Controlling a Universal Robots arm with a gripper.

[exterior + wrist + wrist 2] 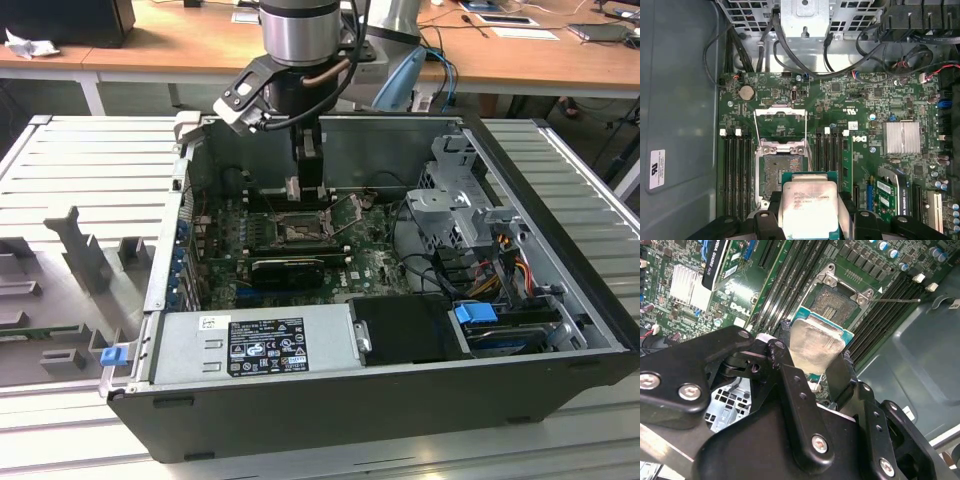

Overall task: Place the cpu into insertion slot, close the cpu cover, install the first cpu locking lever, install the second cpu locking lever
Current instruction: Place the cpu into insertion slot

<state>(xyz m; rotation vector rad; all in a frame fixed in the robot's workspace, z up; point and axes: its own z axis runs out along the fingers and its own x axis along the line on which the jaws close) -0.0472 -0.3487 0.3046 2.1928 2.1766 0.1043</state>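
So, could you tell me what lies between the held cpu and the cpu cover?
The insertion slot, pin field uncovered, lies between the cpu and cpu cover in the first wrist view.

The silvery cpu (pixel 807 205) hangs level over one edge of the insertion slot (pixel 776 172), whose tan pin field is bare. The cpu cover (pixel 780 111) stands open at the opposite edge.

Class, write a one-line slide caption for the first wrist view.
End effector holding the chip over the green motherboard, close to the open socket with its cover raised.
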